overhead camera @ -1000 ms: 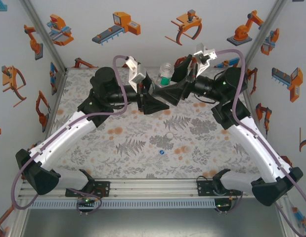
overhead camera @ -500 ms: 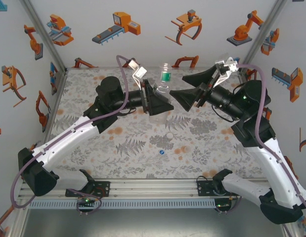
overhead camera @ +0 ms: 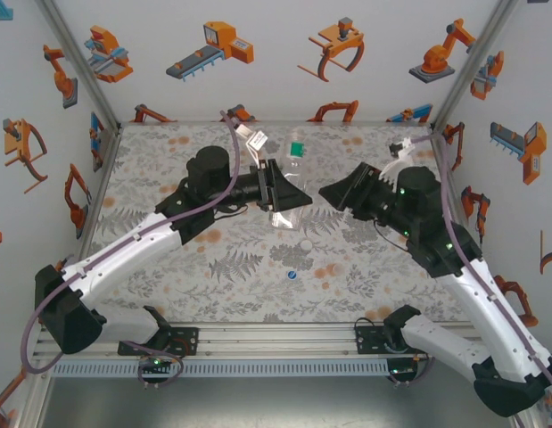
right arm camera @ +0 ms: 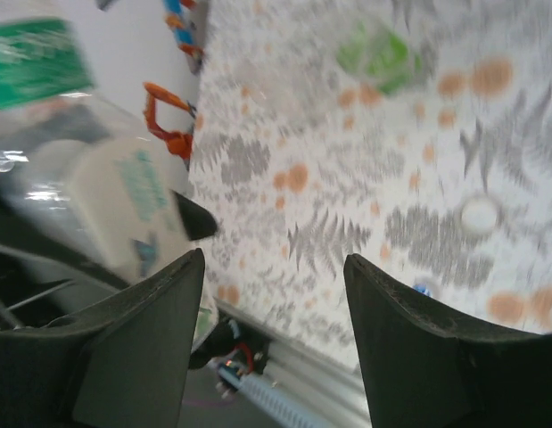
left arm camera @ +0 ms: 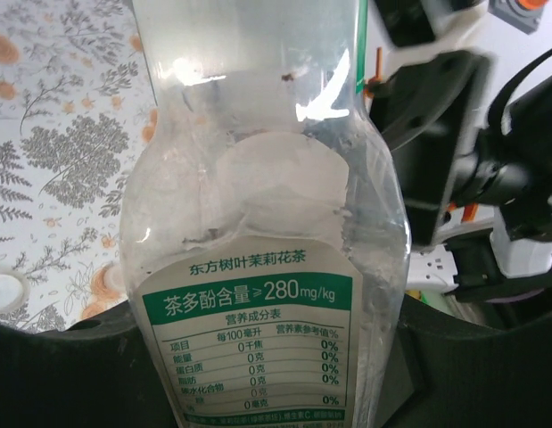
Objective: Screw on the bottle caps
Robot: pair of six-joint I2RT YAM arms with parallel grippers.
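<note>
My left gripper is shut on the taller clear bottle, the one with a green label band, and holds it above the middle of the table. In the left wrist view the bottle's white and green label sits between the left gripper's fingers. My right gripper hangs just right of the bottle, open and empty. The same bottle shows at its left. A white cap and a blue cap lie on the table in front. A green-tinted bottle stands farther off.
The floral table top has white walls with robot stickers at the back and both sides. The white cap and the blue cap lie close together. The aluminium rail with the arm bases runs along the near edge.
My right gripper has drawn back from the bottle's top, swung down to the right and narrowed its jaws. The left gripper has lowered the bottle, still gripped.
</note>
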